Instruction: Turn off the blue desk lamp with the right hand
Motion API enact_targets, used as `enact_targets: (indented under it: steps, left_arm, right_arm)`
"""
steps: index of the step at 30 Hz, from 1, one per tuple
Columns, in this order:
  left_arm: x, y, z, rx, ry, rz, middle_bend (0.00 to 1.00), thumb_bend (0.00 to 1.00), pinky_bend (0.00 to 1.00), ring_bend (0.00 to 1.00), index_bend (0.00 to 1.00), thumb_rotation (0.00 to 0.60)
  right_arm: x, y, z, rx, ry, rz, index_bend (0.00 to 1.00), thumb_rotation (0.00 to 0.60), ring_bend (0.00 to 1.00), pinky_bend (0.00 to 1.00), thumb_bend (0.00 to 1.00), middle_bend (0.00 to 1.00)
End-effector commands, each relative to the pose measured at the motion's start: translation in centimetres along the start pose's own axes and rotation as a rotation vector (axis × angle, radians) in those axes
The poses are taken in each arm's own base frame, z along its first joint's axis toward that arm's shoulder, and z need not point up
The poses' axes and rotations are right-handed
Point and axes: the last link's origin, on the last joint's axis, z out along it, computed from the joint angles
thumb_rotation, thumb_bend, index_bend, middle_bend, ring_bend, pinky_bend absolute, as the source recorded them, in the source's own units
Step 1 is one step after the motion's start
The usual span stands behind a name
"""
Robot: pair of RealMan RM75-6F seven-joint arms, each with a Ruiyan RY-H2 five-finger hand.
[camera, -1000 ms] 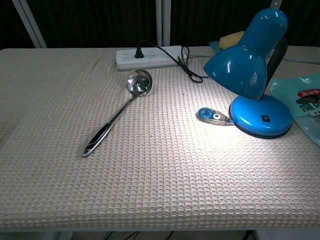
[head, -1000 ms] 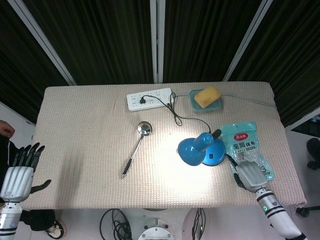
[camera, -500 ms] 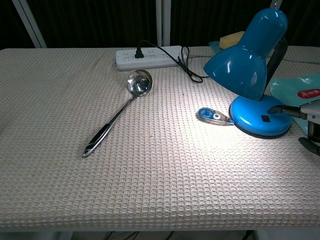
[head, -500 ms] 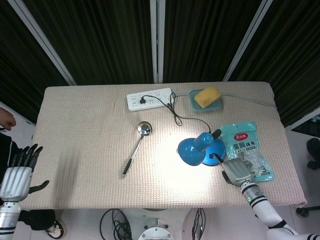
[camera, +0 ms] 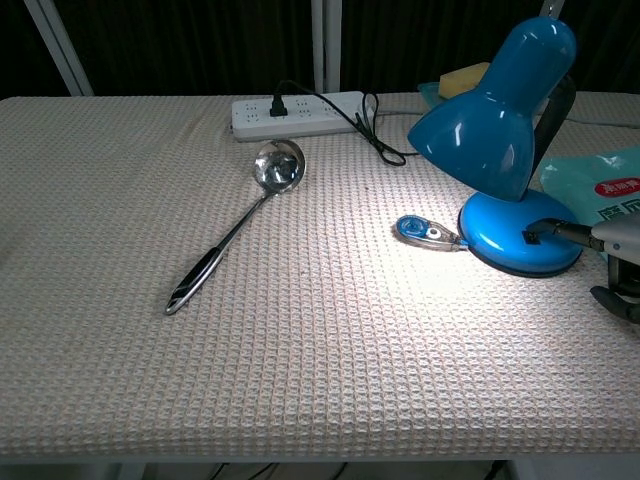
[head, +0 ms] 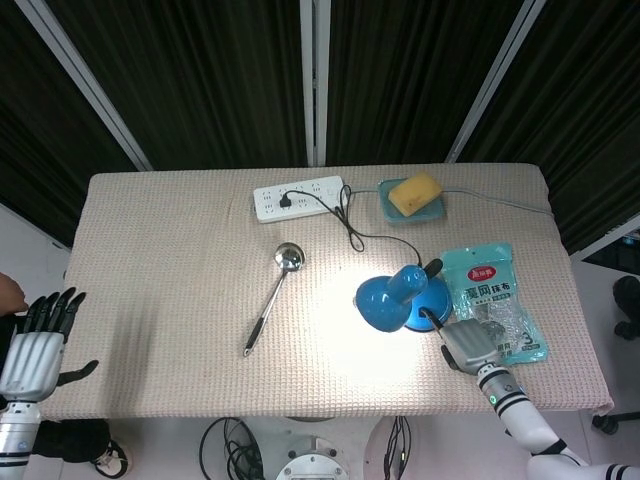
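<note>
Overhead, the round-based blue desk lamp (head: 395, 298) stands right of centre on the beige waffle-weave tablecloth (head: 170, 260), lit, a bright pool of light below its shade. The right hand (head: 468, 343), grey with dark fingers, sits at the lower right with one fingertip stretched up onto the lamp's base; its other fingers look curled in and it holds nothing. The left hand (head: 38, 344) hangs at the lower left edge of the frame, off the table, fingers spread apart and empty. A steel ladle with a black handle (head: 271, 293) lies left of the lamp. A white power strip (head: 298, 197) lies near the top centre, and a yellow sponge in a teal dish (head: 413, 194) to its right. A pale teal packet of cleaning cloths (head: 492, 292) lies right of the lamp, touching the hand.

From the chest, the lamp (camera: 510, 150) fills the upper right. The right hand (camera: 612, 265) enters at the right edge, one dark fingertip (camera: 545, 228) touching the small black switch (camera: 529, 237) on the base. A blue correction-tape dispenser (camera: 424, 231) lies against the base's left side.
</note>
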Motion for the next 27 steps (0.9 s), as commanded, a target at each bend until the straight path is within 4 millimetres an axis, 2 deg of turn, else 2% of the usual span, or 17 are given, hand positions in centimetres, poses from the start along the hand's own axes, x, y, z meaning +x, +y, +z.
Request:
enact_targets:
  steps: [1,10,16,22,27]
  left_arm:
    - [0.1,0.1,0.0,-0.003,0.005,-0.002,0.0,0.03,0.0,0.0,0.0,0.6]
    - [0.4,0.2,-0.2,-0.008,0.017,-0.003,0.0,0.03,0.0,0.0,0.0,0.6]
    - [0.7,0.3,-0.3,-0.016,0.03,-0.008,0.0,0.03,0.0,0.0,0.0,0.6]
    - [0.9,0.6,-0.3,-0.027,0.048,-0.008,0.0,0.03,0.0,0.0,0.0,0.6]
    - [1.0,0.9,-0.4,-0.033,0.055,-0.008,0.0,0.03,0.0,0.0,0.0,0.6]
  right_arm:
    - [-0.1,0.0,0.1,0.0,-0.009,-0.004,0.0,0.6,0.95,0.92,0.54,1.0]
    - [0.2,-0.1,0.7,-0.004,-0.006,-0.011,0.0,0.6,0.95,0.92,0.54,1.0]
    - [1.1,1.2,-1.1,-0.023,0.077,0.01,0.0,0.6,0.94,0.91,0.54,1.0]
    - [1.6,4.6,-4.7,-0.074,0.211,0.033,0.0,0.6,0.91,0.89,0.54,1.0]
    - [1.3,9.3,-8.4,-0.18,0.438,0.034,0.0,0.6,0.9,0.88,0.47,1.0]
